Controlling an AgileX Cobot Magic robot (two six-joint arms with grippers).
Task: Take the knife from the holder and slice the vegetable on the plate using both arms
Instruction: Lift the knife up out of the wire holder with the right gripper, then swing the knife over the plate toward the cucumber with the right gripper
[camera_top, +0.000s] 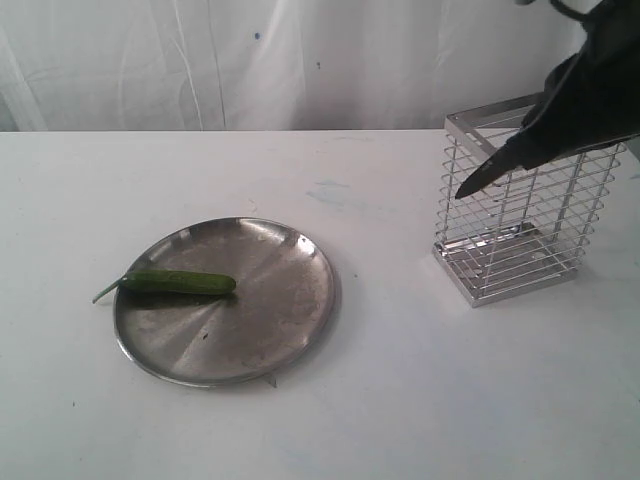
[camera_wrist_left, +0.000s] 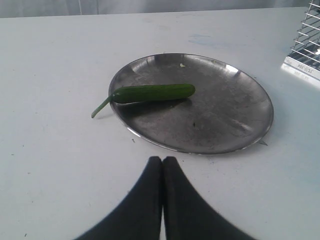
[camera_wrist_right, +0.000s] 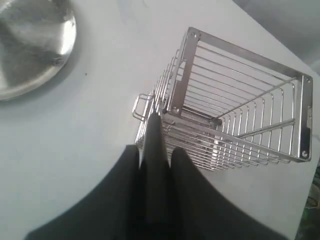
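**Q.** How many of each item appear?
**A.** One plate (camera_top: 270, 325), one vegetable (camera_top: 180, 283), one holder (camera_top: 525, 205) and one knife (camera_top: 495, 168), all on or over one white table (camera_top: 420, 410). There are two grippers: the right gripper (camera_wrist_right: 155, 152) and the left gripper (camera_wrist_left: 162, 167).

**Q.** Where does each lie?
**A.** Vegetable: flat on the plate, close to its rim, with the thin stem projecting past the rim. Holder: upright, well apart from the plate. Knife: off the table, its blade slanting downward and its tip before the holder's upper corner. Contact with the wire cannot be told.

**Q.** State of the fingers?
**A.** Right: narrow, clamped on the knife, one finger on each side. Left: pressed together with nothing between them, above the table near the plate.

**Q.** What does one view show that another does not?
**A.** Exterior view: plate and holder whole, in one field. Left wrist view: it alone shows the left gripper, plus a corner of the holder. Right wrist view: the grip on the knife seen along the blade, the holder's open rim, and part of the plate.
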